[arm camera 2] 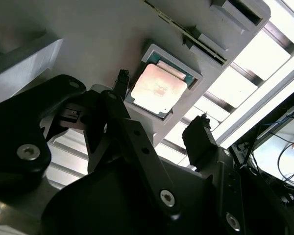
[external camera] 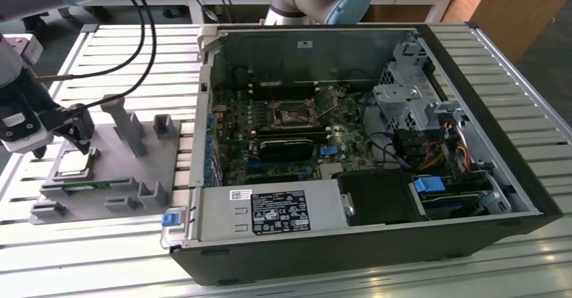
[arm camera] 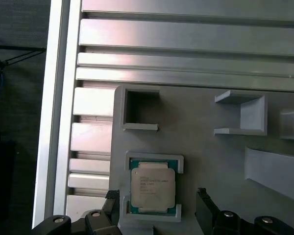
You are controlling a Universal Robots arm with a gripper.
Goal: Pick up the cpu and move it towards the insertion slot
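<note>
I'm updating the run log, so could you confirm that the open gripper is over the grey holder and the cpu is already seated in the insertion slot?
Not quite: the cpu lies in a square recess of the grey holder, not in the insertion slot, as the first wrist view shows. The open gripper is indeed over that holder.

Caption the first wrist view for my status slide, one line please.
Open gripper straddles the cpu, which sits in its pocket on the grey fixture.
</note>
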